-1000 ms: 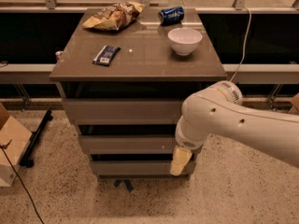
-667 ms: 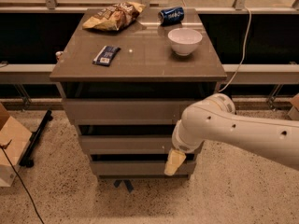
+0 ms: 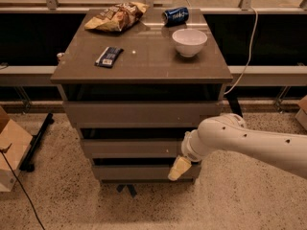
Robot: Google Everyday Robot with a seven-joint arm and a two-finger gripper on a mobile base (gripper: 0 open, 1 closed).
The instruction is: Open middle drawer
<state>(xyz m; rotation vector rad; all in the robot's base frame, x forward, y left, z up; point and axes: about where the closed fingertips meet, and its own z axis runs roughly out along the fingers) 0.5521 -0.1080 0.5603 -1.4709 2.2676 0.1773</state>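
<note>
The middle drawer (image 3: 127,148) is a flat grey-brown front in the centre of a three-drawer cabinet, with a tiny white speck near its right end. It sits flush and closed between the wider top drawer (image 3: 139,113) and the narrower bottom drawer (image 3: 136,172). My gripper (image 3: 179,168), with a yellowish tip, hangs from the white arm (image 3: 249,143) that reaches in from the right. It is at the right end of the drawer stack, just below the middle drawer's lower right corner and in front of the bottom drawer.
On the cabinet top (image 3: 144,66) lie a chip bag (image 3: 116,16), a blue can (image 3: 175,15), a white bowl (image 3: 189,41) and a dark snack bar (image 3: 109,56). A cardboard box (image 3: 10,147) stands on the floor at the left. A white cable (image 3: 245,56) hangs at the right.
The white arm has dropped lower and drawn back to the right, uncovering the top drawer's right end. The gripper tip has shifted slightly left and down by the drawers' right edge.
</note>
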